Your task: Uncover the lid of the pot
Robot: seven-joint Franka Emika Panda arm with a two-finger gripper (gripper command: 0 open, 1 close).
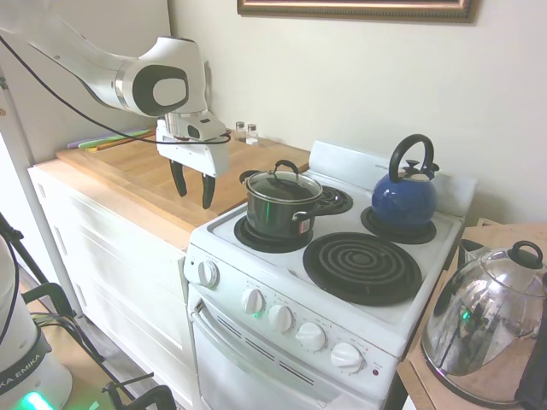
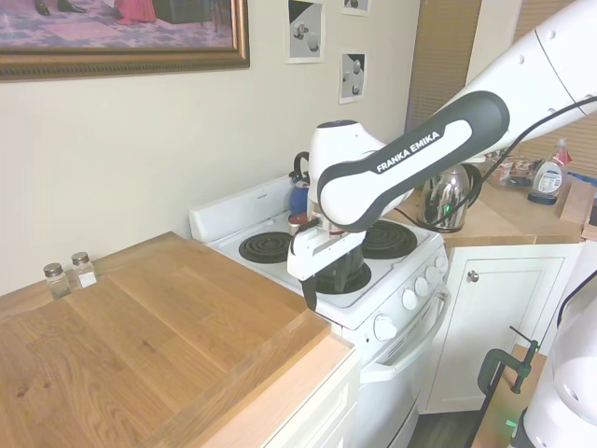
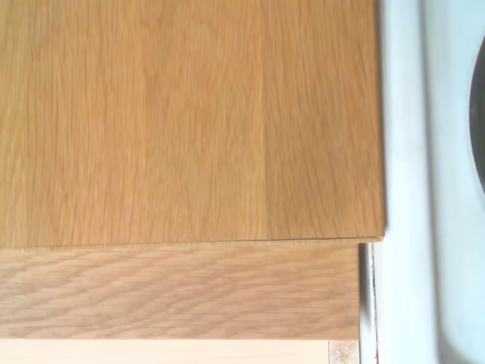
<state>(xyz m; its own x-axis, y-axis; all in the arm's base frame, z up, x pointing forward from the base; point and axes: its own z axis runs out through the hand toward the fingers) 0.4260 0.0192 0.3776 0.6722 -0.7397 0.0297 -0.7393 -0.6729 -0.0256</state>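
End effector hangs over the wooden desk beside the stove, with the lid on the pot.

The white stove (image 1: 282,282) stands just beside the wooden desk (image 1: 128,166), which the wrist view fills with up close, a strip of stove edge showing alongside. The shiny steel kettle (image 1: 487,329) sits at the stove's 3 o'clock on a separate wooden top. The blue kettle (image 1: 404,195) rests on the back burner, at about 2 o'clock from the pot (image 1: 278,212). The pot sits on the front burner nearest the desk. The glass lid (image 1: 283,182) lies flat on the pot's rim, black handle upward. The end effector (image 1: 193,190) hovers at the pot's 9 o'clock, above the desk's edge, fingers apart, pointing down and gripping nothing.
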